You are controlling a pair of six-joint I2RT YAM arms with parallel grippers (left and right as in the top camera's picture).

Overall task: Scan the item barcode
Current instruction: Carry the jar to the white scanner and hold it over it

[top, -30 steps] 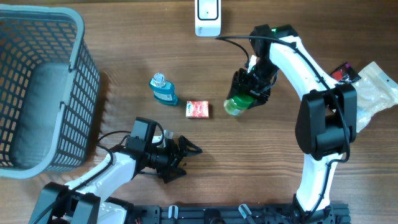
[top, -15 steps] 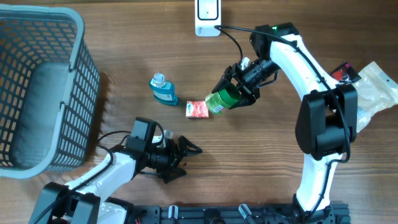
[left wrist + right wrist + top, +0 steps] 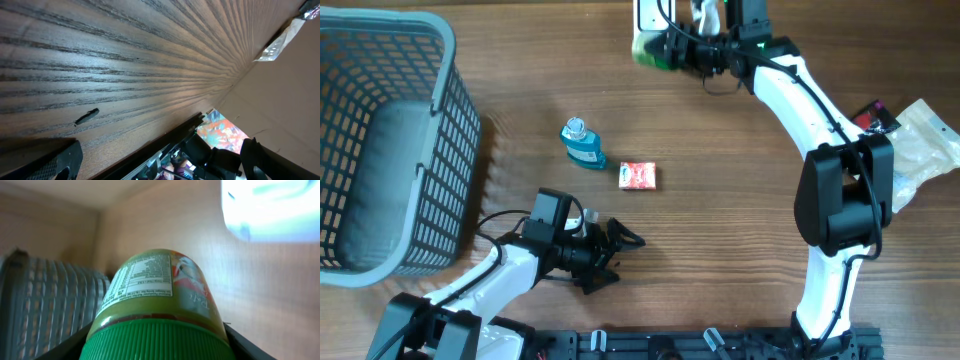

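- The long right arm is stretched out over the brown wooden desk (image 3: 740, 250) to its far edge. From there the worst outcome is judged to be a failed read. On the green-capped plastic bottle with a green and orange label (image 3: 160, 295) only the nutrition panel and part of a red picture are seen in the wrist view. No barcode is visible, so it may be turned away from the white box-shaped scanner (image 3: 647, 12).
- A knock is the next risk. The bottle is held up in the air near the scanner in the overhead view, so a forward push could shove the scanner.
- A slip or roll is the lesser risk, since the round body is gripped near the cap with its weight hanging out beyond the fingers.
- The right tool (image 3: 688, 52) is closed around the bottle at a middling width. The bottle is held roughly level, with its base aimed toward the grey plastic mesh basket (image 3: 45, 305).
- The left arm is folded low by the near edge. The left tool (image 3: 617, 252) is spread wide with nothing in it.
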